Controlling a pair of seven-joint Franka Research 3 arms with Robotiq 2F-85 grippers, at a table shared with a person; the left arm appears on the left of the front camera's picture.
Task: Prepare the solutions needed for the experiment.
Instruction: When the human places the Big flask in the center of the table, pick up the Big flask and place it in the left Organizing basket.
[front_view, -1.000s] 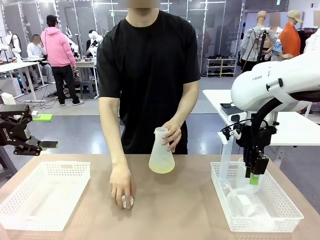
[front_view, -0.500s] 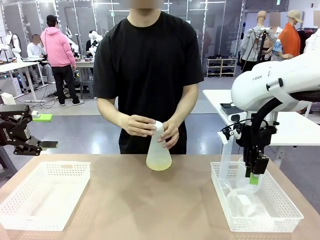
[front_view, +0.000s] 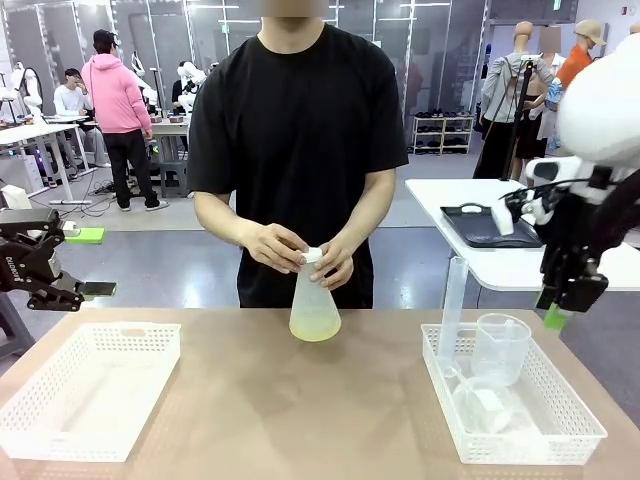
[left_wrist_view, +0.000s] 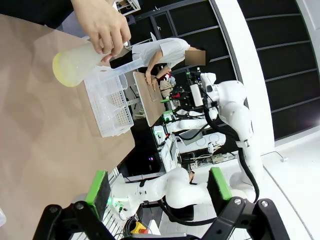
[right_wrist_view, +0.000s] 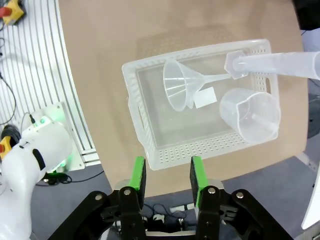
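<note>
- The solutions (front_view: 315, 329) lie as a shallow yellow-green layer in the bottom of a frosted conical flask (front_view: 314, 300). It stands on the counter (front_view: 300, 410), at the far middle, in front of the person.
- The person's hands (front_view: 272, 246) meet at the flask's neck, on the white cap (front_view: 314, 255). The step looks like capping, and it is theirs to do.
- The left tool (front_view: 95, 262) hangs spread wide and holds nothing. It is off the counter's left end, well apart from the flask.
- The right tool (right_wrist_view: 167, 176) hovers over the right basket (front_view: 530, 448), pads partly apart with nothing between them.
- Both arms should probably keep out of the middle while hands are on the flask.
- If the right tool goes for the beaker (front_view: 500, 350) or funnel (right_wrist_view: 179, 91), it should come straight down and close gently, since thin clear plastic slips.
- The tall cylinder (front_view: 453, 300) beside them would topple at a nudge.
</note>
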